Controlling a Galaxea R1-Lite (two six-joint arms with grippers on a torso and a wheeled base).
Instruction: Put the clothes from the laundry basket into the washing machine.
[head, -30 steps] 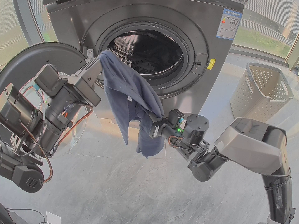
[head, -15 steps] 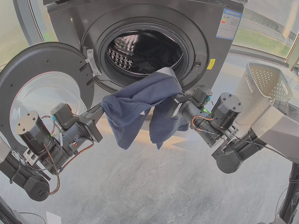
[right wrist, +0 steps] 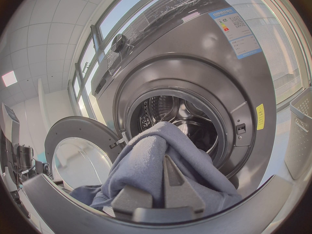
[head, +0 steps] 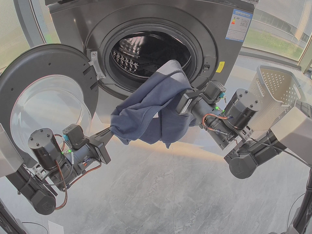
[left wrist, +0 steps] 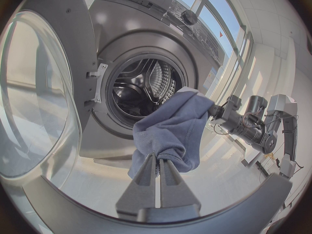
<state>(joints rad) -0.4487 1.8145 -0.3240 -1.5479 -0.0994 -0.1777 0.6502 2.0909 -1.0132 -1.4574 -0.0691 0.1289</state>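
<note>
One dark blue fabric garment [head: 152, 104] hung between two claws, just in front of the one grey metal front-loading washing machine [head: 208, 26]. The left gripper [head: 110, 133] was pinched tight on its lower left end. The right gripper [head: 182, 100] clamped the higher right part, cloth draped over it. One white perforated plastic laundry basket [head: 276, 91] sat far right.

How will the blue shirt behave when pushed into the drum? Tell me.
Likely floppy: the shirt sags in folds between the left tool and right tool. Probably light: two small pinches hold it up. Its hanging ends may catch on the washer opening.
</note>
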